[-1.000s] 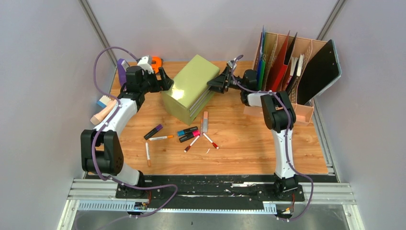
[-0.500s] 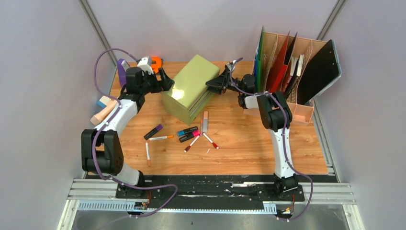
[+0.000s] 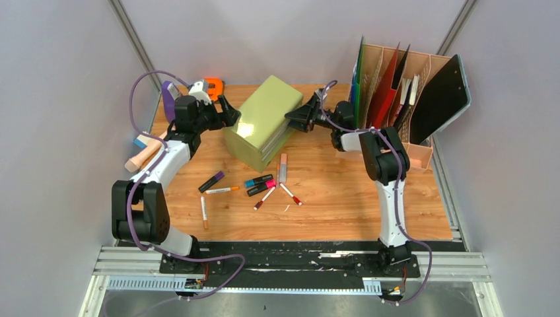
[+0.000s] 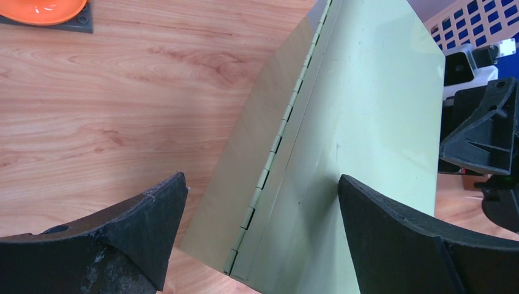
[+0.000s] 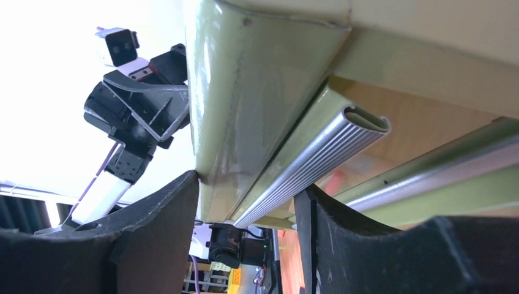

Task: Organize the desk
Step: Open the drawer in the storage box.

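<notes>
Two end effectors are at the olive-green drawer chest (image 3: 264, 119), one at each end; the chest sits askew at the back middle of the desk (image 3: 343, 205), whose orange-brown wood-grain top fills the floor of the cell, with its metal rail (image 3: 290, 267) along the near edge at the arm bases.

Left end effector (image 3: 228, 109) is at the chest's left end, jaws spread wide; the wrist view shows its two black fingers (image 4: 141, 226) on either side of the chest's corner, one over bare wood, the other over the pale green top panel, and a long hinge (image 4: 275, 147) running up the panel between them; the finger over the panel rests against the chest.

Right end effector (image 3: 295, 117) is at the chest's right end; its fingers (image 5: 153, 233) are part-way apart and bracket the chest's rounded front edge and a ribbed silver drawer handle (image 5: 318, 159); both tips sit tight up against them, but whether they are gripping, I cannot tell.

Several markers and pens (image 3: 257, 185) lie scattered on the desk in front of the chest; an orange object (image 3: 214, 86) sits behind the chest's left end; a pinkish mesh file rack (image 3: 416, 155) with folders and a black clipboard (image 3: 441, 99) stands to the chest's right.
</notes>
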Motion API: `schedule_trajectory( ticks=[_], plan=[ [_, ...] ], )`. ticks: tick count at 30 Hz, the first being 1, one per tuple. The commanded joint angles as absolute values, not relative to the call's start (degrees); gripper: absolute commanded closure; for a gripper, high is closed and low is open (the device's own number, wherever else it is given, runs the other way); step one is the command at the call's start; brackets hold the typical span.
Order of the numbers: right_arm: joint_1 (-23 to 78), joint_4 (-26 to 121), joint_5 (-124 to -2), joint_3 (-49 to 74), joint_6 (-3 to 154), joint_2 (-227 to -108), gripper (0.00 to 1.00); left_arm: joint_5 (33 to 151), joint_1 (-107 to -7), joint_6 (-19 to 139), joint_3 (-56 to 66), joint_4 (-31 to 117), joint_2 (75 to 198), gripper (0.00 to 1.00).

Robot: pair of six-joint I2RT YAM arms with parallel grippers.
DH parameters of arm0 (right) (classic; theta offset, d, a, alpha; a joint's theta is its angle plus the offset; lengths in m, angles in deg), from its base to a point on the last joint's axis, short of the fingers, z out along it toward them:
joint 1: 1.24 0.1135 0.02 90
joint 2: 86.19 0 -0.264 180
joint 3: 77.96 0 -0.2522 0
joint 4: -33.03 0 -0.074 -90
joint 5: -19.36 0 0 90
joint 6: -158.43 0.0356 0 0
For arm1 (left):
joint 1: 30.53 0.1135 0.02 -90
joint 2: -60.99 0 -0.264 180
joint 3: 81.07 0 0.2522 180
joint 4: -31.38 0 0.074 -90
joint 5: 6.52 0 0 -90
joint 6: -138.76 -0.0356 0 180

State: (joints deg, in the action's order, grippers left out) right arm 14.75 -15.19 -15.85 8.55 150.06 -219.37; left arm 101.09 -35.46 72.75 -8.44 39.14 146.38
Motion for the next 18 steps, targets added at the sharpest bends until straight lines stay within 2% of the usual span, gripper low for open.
schedule_trajectory(
  ticks=[1, 11, 18],
  plan=[
    [13.2, -1.6, -15.0, 9.4, 139.1, -212.9, 1.00, 98.1, -35.9, 72.8, -9.6, 42.9, 145.2, 0.00],
    [12.7, 29.9, -17.3, 1.9, 122.9, -209.4, 1.00, 96.7, -36.4, 71.8, -9.0, 44.2, 144.8, 0.00],
    [12.5, 32.3, -17.4, 2.2, 120.9, -207.5, 1.00, 96.7, -36.3, 71.5, -8.9, 44.3, 144.9, 0.00]
  ],
)
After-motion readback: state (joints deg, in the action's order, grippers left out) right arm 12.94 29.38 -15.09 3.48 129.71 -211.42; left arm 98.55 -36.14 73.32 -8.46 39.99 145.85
